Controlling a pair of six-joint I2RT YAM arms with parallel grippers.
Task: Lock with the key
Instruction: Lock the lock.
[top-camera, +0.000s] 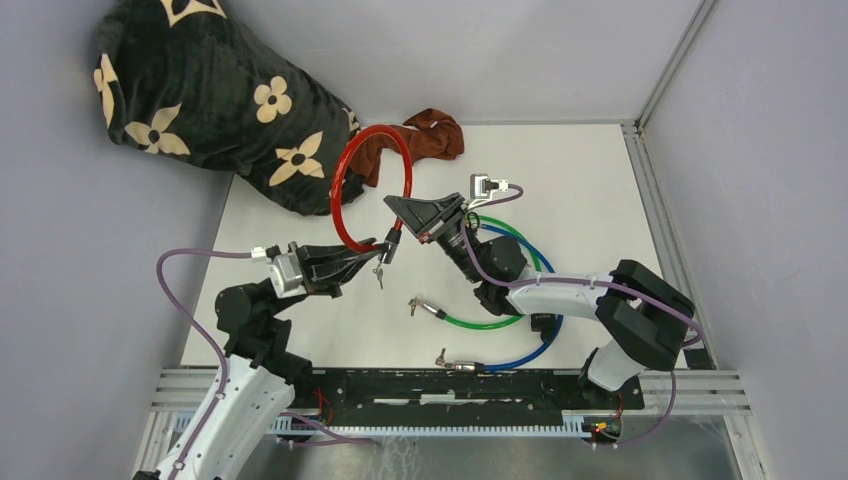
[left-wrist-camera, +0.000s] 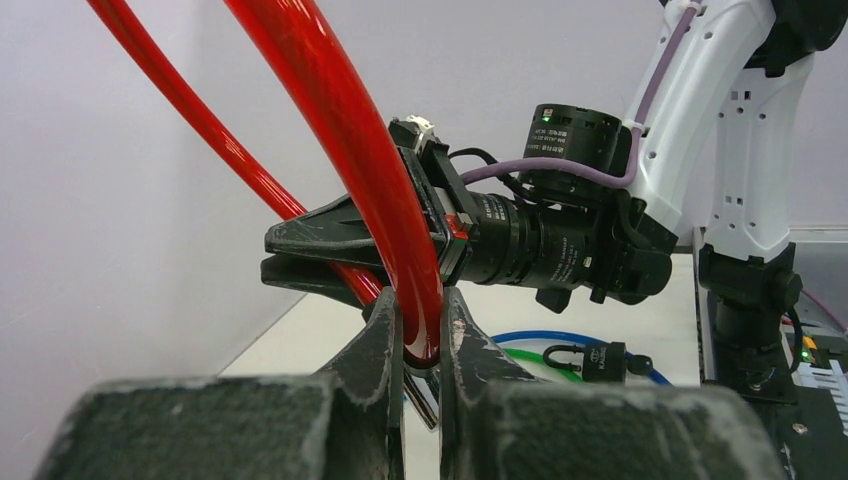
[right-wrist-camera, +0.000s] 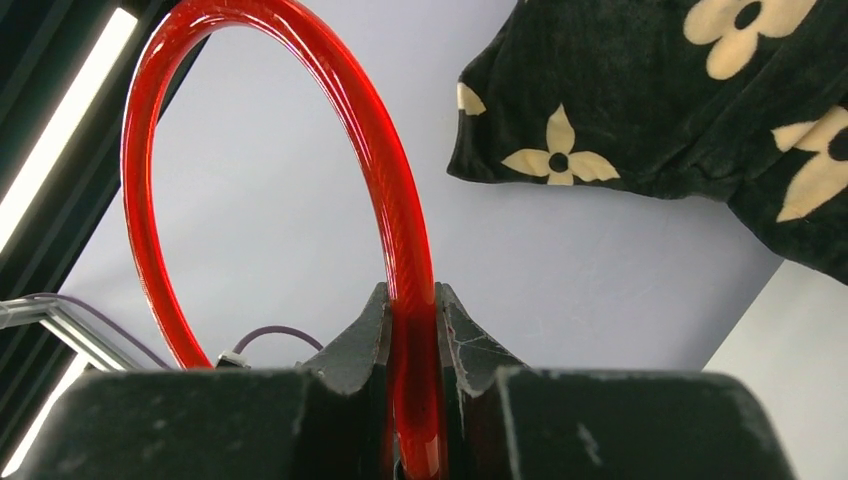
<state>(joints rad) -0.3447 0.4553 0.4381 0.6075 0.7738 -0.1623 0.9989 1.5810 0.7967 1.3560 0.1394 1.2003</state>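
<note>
A red cable lock (top-camera: 345, 170) stands as an upright loop above the table, held by both arms. My left gripper (top-camera: 380, 250) (left-wrist-camera: 422, 300) is shut on the loop's lower end, and the red cable (left-wrist-camera: 350, 150) rises out of its fingers. A small metal key (top-camera: 378, 274) (left-wrist-camera: 428, 398) hangs just under those fingers. The right gripper (top-camera: 400, 212) (right-wrist-camera: 410, 295) is shut on the same red cable (right-wrist-camera: 395, 200) a little higher on the loop's right side. The lock body itself shows just past the left gripper's fingertips.
A green cable lock (top-camera: 500, 318) and a blue one (top-camera: 535, 350) lie coiled under the right arm, with a black padlock (left-wrist-camera: 600, 358) beside them. A black floral blanket (top-camera: 210, 90) and a brown cloth (top-camera: 435, 135) sit at the back. Grey walls enclose the table.
</note>
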